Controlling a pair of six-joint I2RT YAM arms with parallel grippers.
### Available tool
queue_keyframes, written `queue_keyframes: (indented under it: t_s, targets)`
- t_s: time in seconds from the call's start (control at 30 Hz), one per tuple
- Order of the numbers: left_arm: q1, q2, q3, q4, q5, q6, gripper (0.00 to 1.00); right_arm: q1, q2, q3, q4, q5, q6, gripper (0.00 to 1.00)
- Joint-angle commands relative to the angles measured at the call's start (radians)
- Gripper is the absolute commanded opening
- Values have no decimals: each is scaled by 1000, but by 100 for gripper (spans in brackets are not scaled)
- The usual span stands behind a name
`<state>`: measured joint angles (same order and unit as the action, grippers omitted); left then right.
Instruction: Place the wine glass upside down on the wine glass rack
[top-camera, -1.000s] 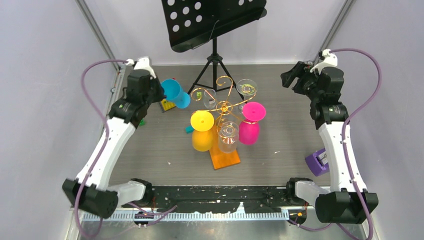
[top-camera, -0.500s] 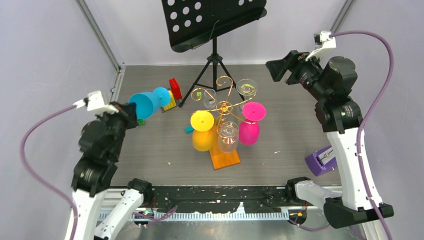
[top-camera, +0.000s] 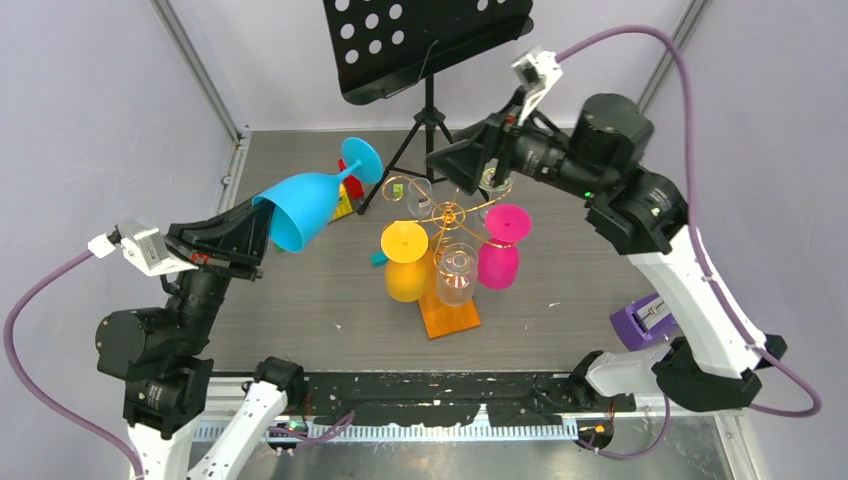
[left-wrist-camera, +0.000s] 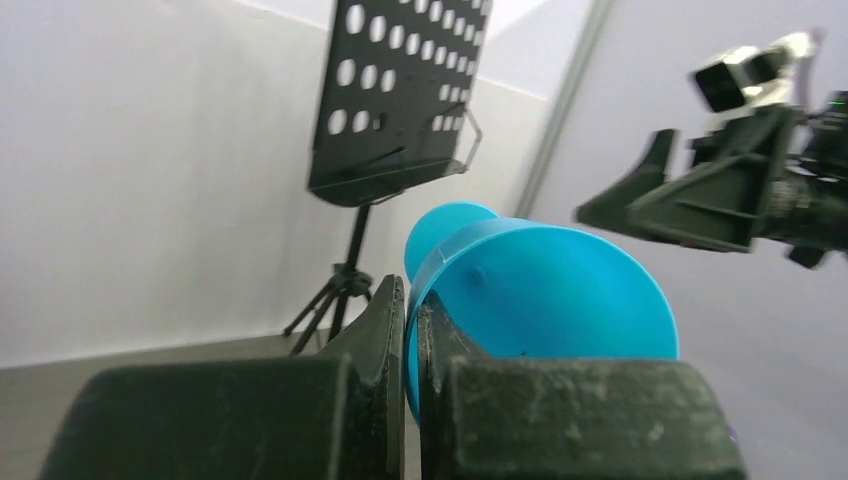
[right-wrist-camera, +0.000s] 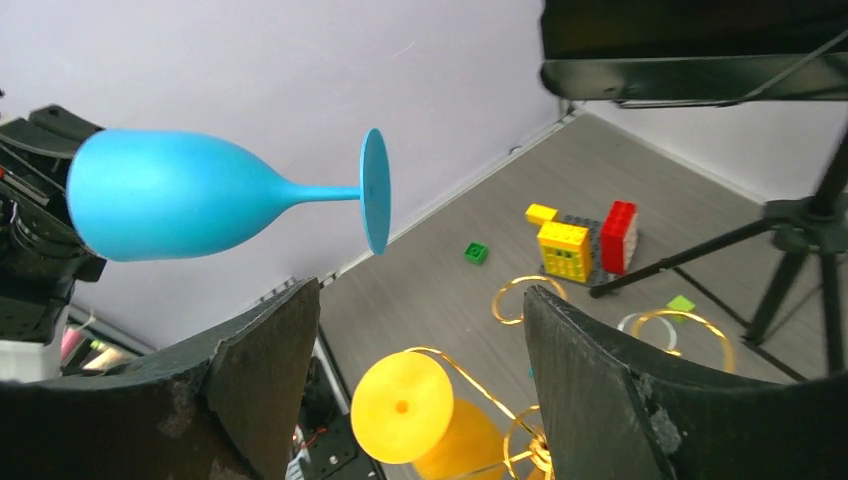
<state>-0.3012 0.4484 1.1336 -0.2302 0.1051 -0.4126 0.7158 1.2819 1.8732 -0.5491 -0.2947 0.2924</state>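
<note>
- The left gripper (top-camera: 258, 225) is closed tight on the blue wine glass (top-camera: 305, 205). In the left wrist view its two fingers pinch the thin wall of the bowl at the rim, one inside and one outside.
- The glass is in the air over the left side of the table (top-camera: 320, 300), lying roughly level. Its bowl is at the gripper and its stem and foot point far and right, towards the wine glass rack (top-camera: 450, 213).
- Holding it by the rim leaves the stem and foot bare. That looks deliberate, since those parts must either slide into a wire loop or be taken by the other arm.
- The right gripper (right-wrist-camera: 422, 300) has its jaws spread wide and holds nothing. It hangs above the far side of the rack, facing left. Its own camera frames the blue foot between the fingers, still well apart from them, which suggests a handover.
- The rack stands on its orange base (top-camera: 450, 318) mid-table and is crowded: a yellow glass (top-camera: 405, 262), a clear glass (top-camera: 456, 272) and a pink glass (top-camera: 500, 250) hang upside down from it.
- A curled arm on the far left looks free, so the yellow glass just beside it is the likely thing to bump.
- The black music stand (top-camera: 425, 40) rises behind the rack and limits room on the far side.
- Toy bricks (right-wrist-camera: 585, 245) lie on the table beneath the blue glass, and a purple object (top-camera: 640, 325) sits near right.
</note>
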Motion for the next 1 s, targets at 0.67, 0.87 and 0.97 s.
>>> queue_keyframes:
  t_s: [0.67, 0.87, 0.97]
  targets:
    - [-14, 92, 17, 214, 237, -99, 0, 148, 141, 65, 47, 85, 18, 50]
    - [-18, 97, 7, 224, 243, -111, 9, 148, 136, 62, 69, 62, 23, 13]
    - [-18, 98, 0, 224, 235, -111, 33, 148, 111, 52, 71, 124, 14, 5]
